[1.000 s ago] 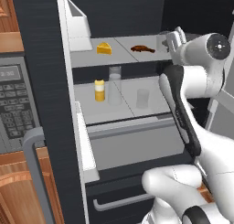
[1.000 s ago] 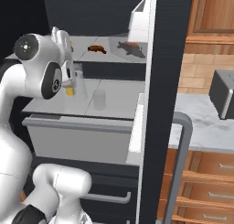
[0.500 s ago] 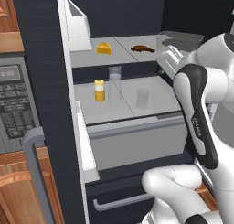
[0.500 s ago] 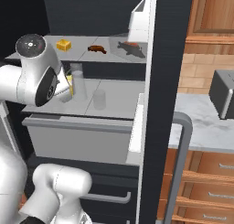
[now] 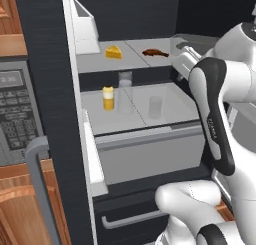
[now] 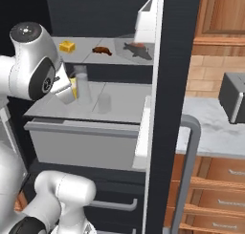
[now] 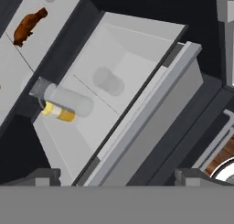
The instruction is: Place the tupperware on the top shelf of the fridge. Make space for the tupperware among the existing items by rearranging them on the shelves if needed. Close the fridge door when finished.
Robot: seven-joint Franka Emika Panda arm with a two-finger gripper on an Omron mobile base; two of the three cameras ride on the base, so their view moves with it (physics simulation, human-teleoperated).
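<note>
Fridge [image 5: 45, 64] open, and on the top shelf [image 5: 95, 61], running left to right from the door edge, there's the yellow cheese wedge [image 5: 113, 52], then the brown morsel [image 5: 155, 52], then the tupperware [image 6: 136, 47] at the far right end of that shelf with its orange piece inside. One shelf below the top shelf stand the yellow-and-white jar [image 5: 108, 98], a tall clear glass [image 5: 125, 92] right beside it and a shorter glass [image 5: 155, 107] further right. The gripper [image 7: 116, 173] is spread wide with nothing in it, looking at that lower shelf.

arm [image 5: 220, 114]: glossy white rounded shells | dark-grey joint bands | small marking on band, illegible
</note>
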